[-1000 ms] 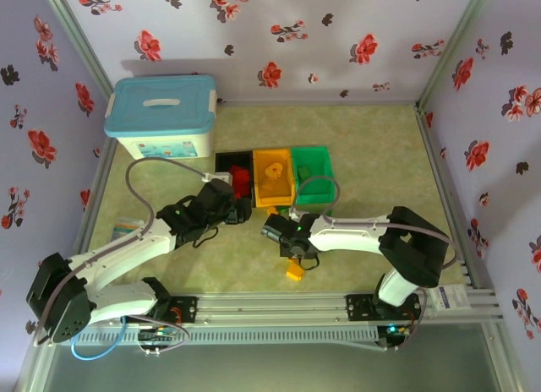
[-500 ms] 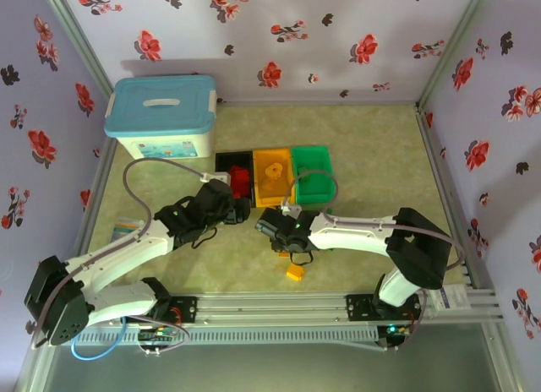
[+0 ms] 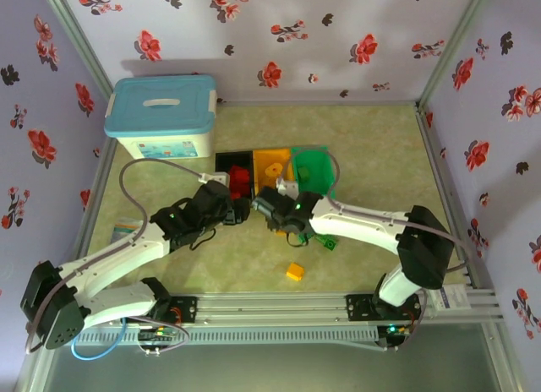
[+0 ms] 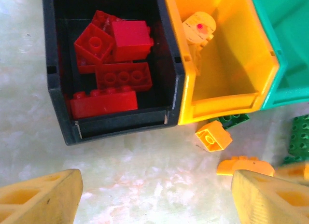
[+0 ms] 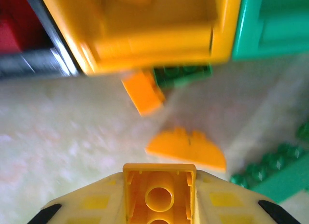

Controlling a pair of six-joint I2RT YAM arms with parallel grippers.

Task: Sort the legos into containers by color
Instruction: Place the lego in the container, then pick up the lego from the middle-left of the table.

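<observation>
My right gripper (image 5: 159,197) is shut on an orange-yellow lego (image 5: 159,190), held just in front of the orange bin (image 5: 145,35) (image 3: 271,165). Below it on the mat lie a small orange brick (image 5: 143,92), a flat orange curved piece (image 5: 187,147) and green legos (image 5: 183,74). My left gripper (image 4: 154,195) hangs open over bare mat in front of the black bin (image 4: 111,120), which holds several red legos (image 4: 123,77). The green bin (image 3: 314,166) stands right of the orange one. One orange brick (image 3: 294,271) lies alone near the front rail.
A large white box with a light-blue lid (image 3: 162,115) stands at the back left. A green plate (image 3: 326,241) lies under the right arm. Floral walls close in three sides, and a metal rail (image 3: 279,307) runs along the front.
My right gripper has moved away from the front toward the bins, carrying an orange-yellow lego. The left gripper has hardly moved.
</observation>
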